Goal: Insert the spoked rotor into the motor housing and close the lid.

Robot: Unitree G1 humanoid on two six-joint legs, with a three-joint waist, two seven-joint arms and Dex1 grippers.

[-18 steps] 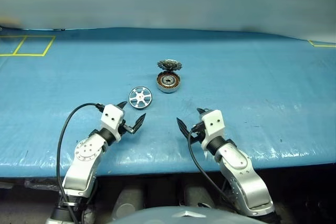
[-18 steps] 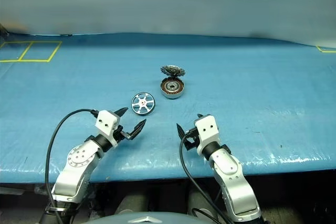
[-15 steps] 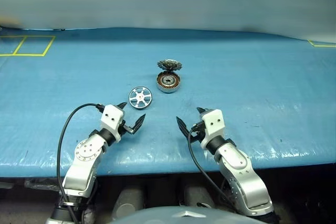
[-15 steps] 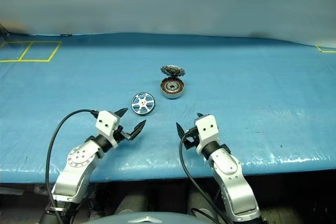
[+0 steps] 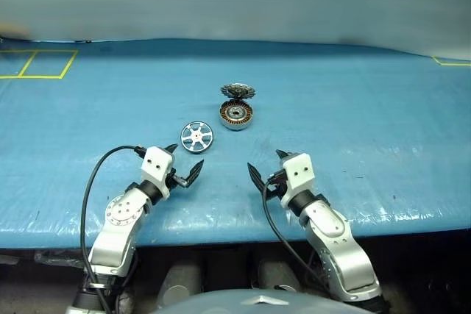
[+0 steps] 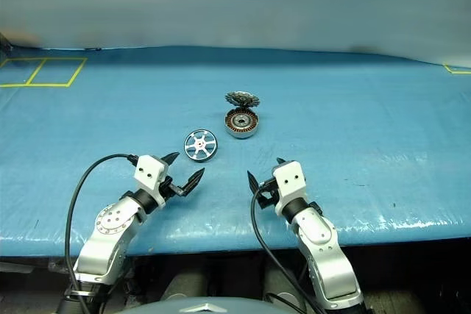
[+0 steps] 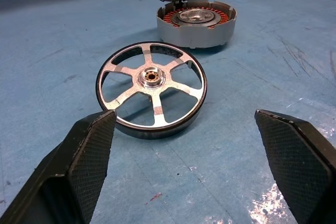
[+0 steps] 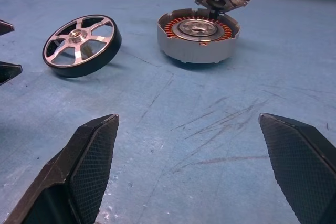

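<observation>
The spoked rotor lies flat on the blue table, a silver wheel with a dark rim. Just behind and to its right stands the motor housing, its copper windings showing. The lid stands tilted up at the housing's far edge, toothed dark face toward me. My left gripper is open, a short way in front of the rotor, nothing between its fingers. My right gripper is open too, nearer than the housing and apart from it.
The blue table cover stretches wide to both sides. A yellow tape square marks the far left corner, and a yellow tape line the far right. The table's front edge runs just under my wrists.
</observation>
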